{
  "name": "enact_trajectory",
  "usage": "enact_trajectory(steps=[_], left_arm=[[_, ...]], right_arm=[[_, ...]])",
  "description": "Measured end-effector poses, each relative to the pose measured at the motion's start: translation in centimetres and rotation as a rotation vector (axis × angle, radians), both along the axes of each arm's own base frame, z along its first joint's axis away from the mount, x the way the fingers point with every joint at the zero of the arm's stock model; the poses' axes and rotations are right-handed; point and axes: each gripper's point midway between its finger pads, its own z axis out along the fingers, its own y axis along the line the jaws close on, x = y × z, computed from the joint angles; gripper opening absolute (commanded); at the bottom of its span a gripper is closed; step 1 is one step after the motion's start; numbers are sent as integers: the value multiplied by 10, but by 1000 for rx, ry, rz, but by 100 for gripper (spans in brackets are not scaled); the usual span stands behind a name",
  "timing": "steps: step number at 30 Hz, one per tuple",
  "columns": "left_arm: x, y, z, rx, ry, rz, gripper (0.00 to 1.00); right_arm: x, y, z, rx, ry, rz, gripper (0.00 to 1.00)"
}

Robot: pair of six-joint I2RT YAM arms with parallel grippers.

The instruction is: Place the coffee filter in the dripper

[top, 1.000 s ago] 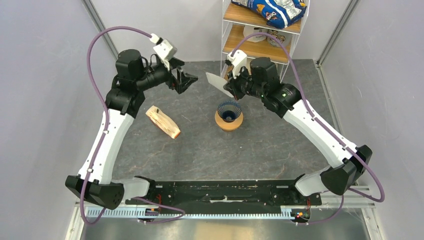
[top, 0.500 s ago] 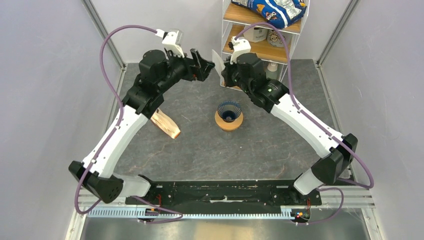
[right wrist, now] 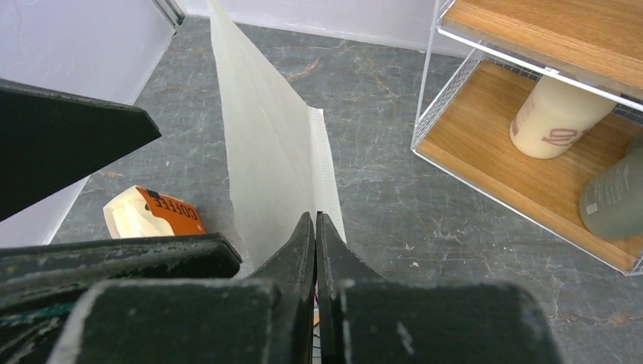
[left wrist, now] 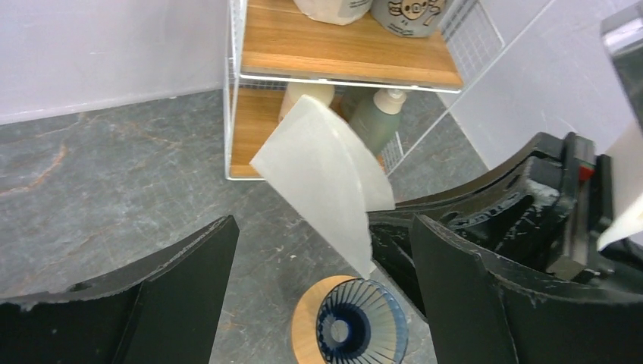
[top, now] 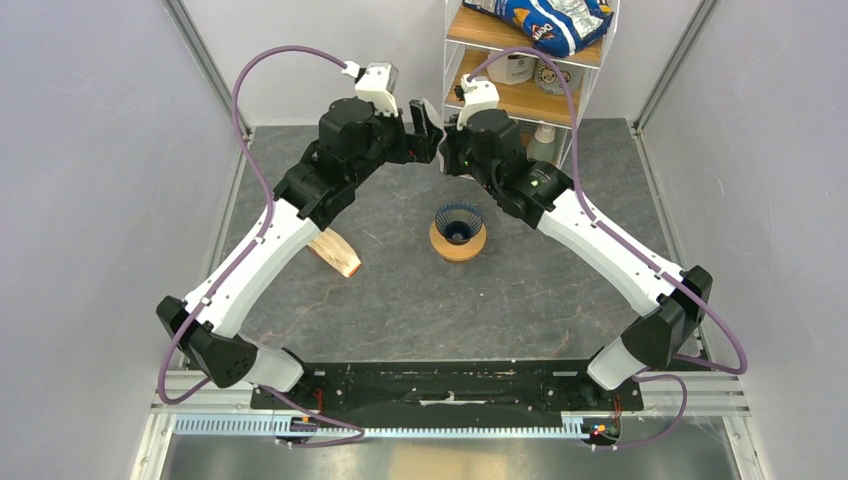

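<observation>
The coffee filter [right wrist: 265, 159], a thin white paper cone, is pinched at its lower edge by my shut right gripper [right wrist: 315, 220] and stands up in the air. In the left wrist view the filter [left wrist: 326, 171] hangs ahead of my open left gripper [left wrist: 322, 227], between the lines of its two fingers and touching neither. The dark blue ribbed dripper [top: 458, 220] sits on a flat orange-brown ring [top: 458, 247] at mid-table, below both grippers; it also shows in the left wrist view [left wrist: 360, 326]. From above, my left gripper [top: 425, 122] and right gripper [top: 447, 150] meet and hide most of the filter.
A cream-and-tan filter stack [top: 335, 252] lies left of the dripper, partly under the left arm; its orange label shows in the right wrist view [right wrist: 148, 216]. A wire-and-wood shelf [top: 520, 95] with cups and bottles stands close behind the grippers.
My left arm has swung right and back until its open gripper faces the filter. My right gripper has carried the filter back toward the shelf.
</observation>
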Motion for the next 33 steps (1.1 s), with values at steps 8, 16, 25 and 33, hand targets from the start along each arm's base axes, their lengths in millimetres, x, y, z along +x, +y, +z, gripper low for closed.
enact_trajectory(steps=[8,16,25,33], left_arm=[[6,11,-14,68,15,73,65],[11,12,-26,100,38,91,75],[-1,2,-15,33,-7,7,76],[2,1,-16,38,2,22,70]], right_arm=[[2,-3,1,9,-1,-30,0],[3,-3,3,17,-4,-32,0],[3,-3,4,18,-11,-31,0],[3,-3,4,16,-12,-30,0]])
